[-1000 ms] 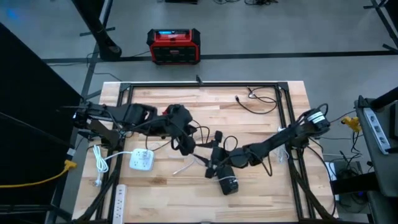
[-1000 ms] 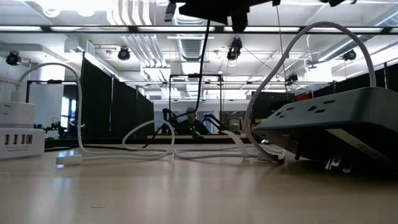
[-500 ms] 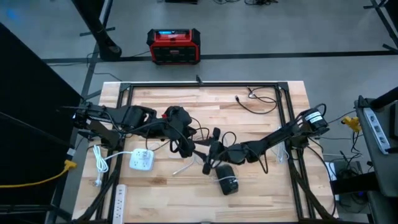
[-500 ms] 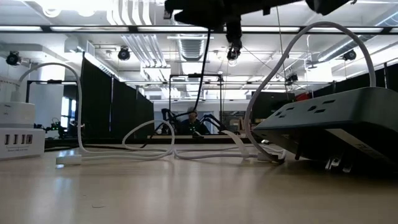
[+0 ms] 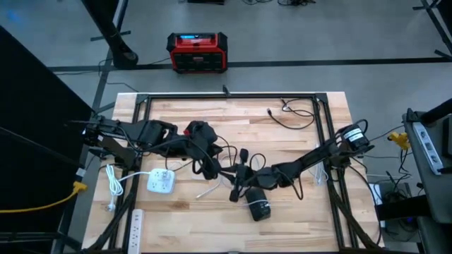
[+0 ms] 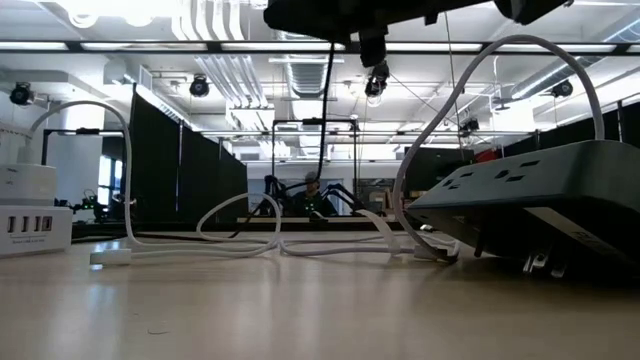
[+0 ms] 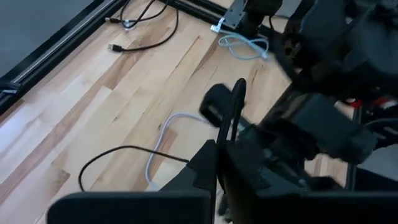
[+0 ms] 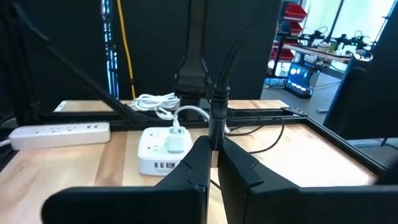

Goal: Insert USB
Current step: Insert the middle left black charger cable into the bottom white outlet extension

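A black USB cable (image 8: 219,93) hangs over the middle of the table between both grippers. My left gripper (image 5: 210,169) is shut on it higher up, and my right gripper (image 5: 237,180) is shut on it lower down. On the wood to the left stands a white charger hub (image 5: 161,182) with USB ports on its side (image 8: 160,165) and a white plug (image 8: 175,140) stuck in its top. My right gripper shows dark at the top of the low view (image 6: 370,30). My left gripper pinches the black cable (image 7: 236,102) between its two fingers, slanting down from the table's left; the cable runs on beyond the fingertips, clear of the table. My right gripper pinches the thin cable just below its plug between its two fingertips. It comes in level from the table's right, with the fingers across the cable. The cable stands upright above them, off the wood.
A black power block (image 5: 258,206) lies just near of the right gripper, looming at the right of the low view (image 6: 530,200). A white power strip (image 5: 135,224) lies at the near left, a loose white cable (image 5: 208,190) at the centre, and a black cable (image 5: 293,116) at the far right.
My right gripper has shut on the lower end of the hanging black cable. The left gripper and the cable have stayed where they were.
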`<move>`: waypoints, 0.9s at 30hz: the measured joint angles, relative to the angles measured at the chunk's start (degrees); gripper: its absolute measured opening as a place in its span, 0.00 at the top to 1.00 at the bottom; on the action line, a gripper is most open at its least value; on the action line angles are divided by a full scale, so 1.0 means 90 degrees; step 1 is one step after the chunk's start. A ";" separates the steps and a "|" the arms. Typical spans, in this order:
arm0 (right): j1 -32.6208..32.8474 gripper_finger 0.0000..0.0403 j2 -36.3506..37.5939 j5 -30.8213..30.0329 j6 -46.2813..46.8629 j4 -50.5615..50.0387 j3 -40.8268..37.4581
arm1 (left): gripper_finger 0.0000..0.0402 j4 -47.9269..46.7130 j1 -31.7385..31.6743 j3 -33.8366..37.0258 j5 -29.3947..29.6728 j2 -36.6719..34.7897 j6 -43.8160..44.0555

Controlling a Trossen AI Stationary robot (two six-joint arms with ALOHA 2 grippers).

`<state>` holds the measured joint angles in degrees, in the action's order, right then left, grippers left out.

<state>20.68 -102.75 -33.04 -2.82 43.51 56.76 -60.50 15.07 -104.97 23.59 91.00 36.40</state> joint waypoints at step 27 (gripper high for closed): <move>0.0337 1.00 0.0898 0.0132 0.0143 -0.1479 0.0007 | 0.95 -0.2814 0.0600 -0.0775 0.0341 -0.0114 0.1291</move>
<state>23.72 -94.67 -31.86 -1.53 30.20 56.83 -85.83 20.47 -111.95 26.66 89.97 48.02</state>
